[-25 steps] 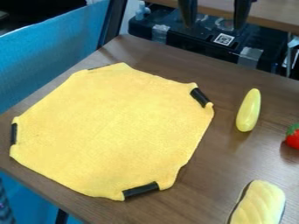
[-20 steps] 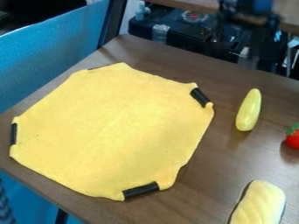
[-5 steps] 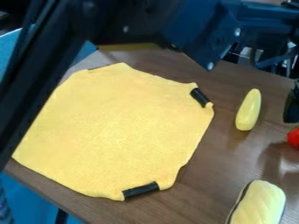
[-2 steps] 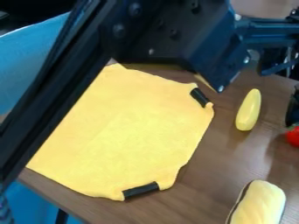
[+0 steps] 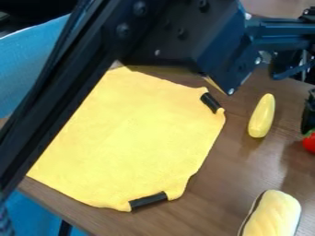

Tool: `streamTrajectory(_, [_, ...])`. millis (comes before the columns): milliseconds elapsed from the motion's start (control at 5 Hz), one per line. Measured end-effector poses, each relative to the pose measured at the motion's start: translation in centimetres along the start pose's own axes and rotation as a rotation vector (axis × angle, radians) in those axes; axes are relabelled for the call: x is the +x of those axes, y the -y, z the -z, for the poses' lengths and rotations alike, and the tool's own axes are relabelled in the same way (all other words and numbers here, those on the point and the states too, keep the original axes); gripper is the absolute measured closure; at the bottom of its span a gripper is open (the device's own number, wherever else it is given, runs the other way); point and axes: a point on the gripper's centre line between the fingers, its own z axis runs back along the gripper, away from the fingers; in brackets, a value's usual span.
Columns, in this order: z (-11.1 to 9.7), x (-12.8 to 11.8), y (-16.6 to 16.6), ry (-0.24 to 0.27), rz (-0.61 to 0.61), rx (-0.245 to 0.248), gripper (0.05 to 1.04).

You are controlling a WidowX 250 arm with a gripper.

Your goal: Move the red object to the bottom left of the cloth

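At the right edge of the camera view, the red object [image 5: 309,142], a round strawberry-like thing with a green top, lies on the table and is partly cut off. Directly above it hangs the gripper [image 5: 309,115], black and mostly beyond the view's edge; whether it touches the red object I cannot tell. The yellow cloth [image 5: 135,138] is spread flat on the left and middle of the table, with black strips at its corners. The arm covers its upper left part, and its left corner is hidden.
A yellow oblong object [image 5: 262,115] stands between the cloth and the gripper. A pale yellow, bread-like piece [image 5: 272,215] lies at the lower right. The brown table [image 5: 212,203] ends in a slanting edge at the lower left, with blue material beyond it.
The arm came in across the top and left of the view, and the gripper came down at the right edge to just above the red object. Cloth and yellow objects stayed put.
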Motion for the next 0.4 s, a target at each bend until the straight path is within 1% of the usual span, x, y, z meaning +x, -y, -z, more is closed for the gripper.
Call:
streamTrajectory(200, [-0.5, -1.6, -1.1, -0.029, -0.062, -0.048, 0.268])
streamTrajectory(400, [-3.2, -3.3, -2.1, -0.007, -0.088, -0.06, 0.268])
